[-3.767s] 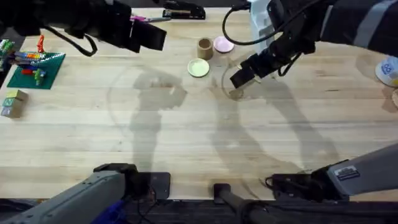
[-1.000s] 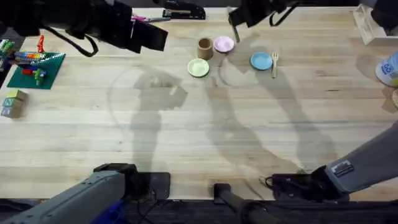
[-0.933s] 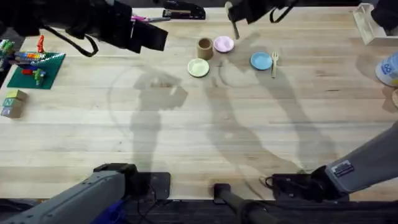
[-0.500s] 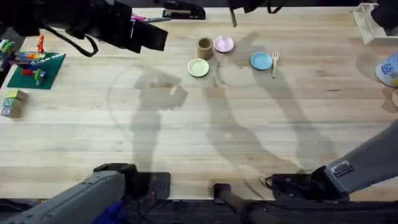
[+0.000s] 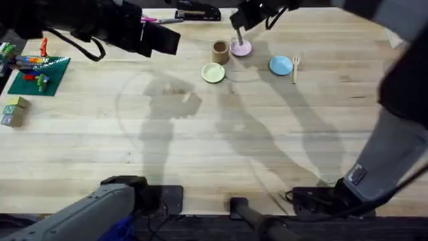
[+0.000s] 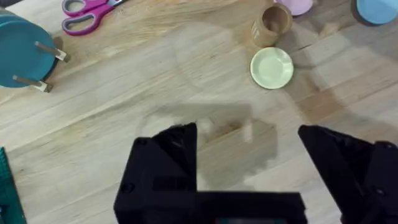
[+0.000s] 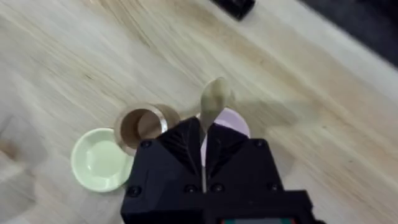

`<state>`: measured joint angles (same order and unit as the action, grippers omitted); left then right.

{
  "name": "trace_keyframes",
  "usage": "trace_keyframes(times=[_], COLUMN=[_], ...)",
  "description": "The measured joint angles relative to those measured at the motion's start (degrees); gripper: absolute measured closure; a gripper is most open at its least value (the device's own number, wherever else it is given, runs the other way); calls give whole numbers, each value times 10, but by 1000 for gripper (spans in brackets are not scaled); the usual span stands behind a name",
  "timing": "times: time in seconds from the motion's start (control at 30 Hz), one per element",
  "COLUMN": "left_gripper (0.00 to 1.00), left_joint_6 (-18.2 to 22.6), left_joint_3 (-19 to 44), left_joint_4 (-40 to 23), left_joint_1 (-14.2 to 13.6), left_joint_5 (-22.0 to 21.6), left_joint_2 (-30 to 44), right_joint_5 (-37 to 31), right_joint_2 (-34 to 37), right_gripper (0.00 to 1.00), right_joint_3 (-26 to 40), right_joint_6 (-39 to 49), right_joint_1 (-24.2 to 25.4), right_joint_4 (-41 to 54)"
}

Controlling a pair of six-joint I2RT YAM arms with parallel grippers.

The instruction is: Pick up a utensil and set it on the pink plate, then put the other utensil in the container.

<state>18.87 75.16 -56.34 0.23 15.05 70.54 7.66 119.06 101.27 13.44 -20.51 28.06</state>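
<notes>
Our right jaws (image 7: 204,144) are clamped on the spoon (image 7: 213,102), bowl hanging above the pink plate (image 7: 231,122) for release, the container (image 7: 138,126) beside it, while the left jaws (image 6: 249,155) idle apart.

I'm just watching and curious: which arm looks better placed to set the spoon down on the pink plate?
The right arm. Its pincer is already shut on the wooden spoon and hangs above the pink plate. The left pincer is open, holds nothing, and sits farther off, with the brown cup and yellow-green plate ahead of it.
</notes>
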Motion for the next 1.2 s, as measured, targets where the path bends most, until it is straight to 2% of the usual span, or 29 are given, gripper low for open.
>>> trace_keyframes(times=[0.3,0.83,0.97,1.1,1.2], left_gripper=[7,7,7,7,7], left_joint_6=[0,0,0,0,0], left_joint_3=[0,0,0,0,0], left_joint_4=[0,0,0,0,0], left_joint_1=[0,0,0,0,0], left_joint_5=[0,0,0,0,0], left_joint_2=[0,0,0,0,0], right_joint_5=[-21,-34,-34,-35,-36], right_joint_2=[98,115,115,115,115], right_gripper=[971,971,811,481,293], right_joint_3=[67,70,70,70,70], right_joint_6=[-17,-19,-22,-25,-26], right_joint_1=[0,0,0,0,1], right_joint_4=[40,49,49,49,49])
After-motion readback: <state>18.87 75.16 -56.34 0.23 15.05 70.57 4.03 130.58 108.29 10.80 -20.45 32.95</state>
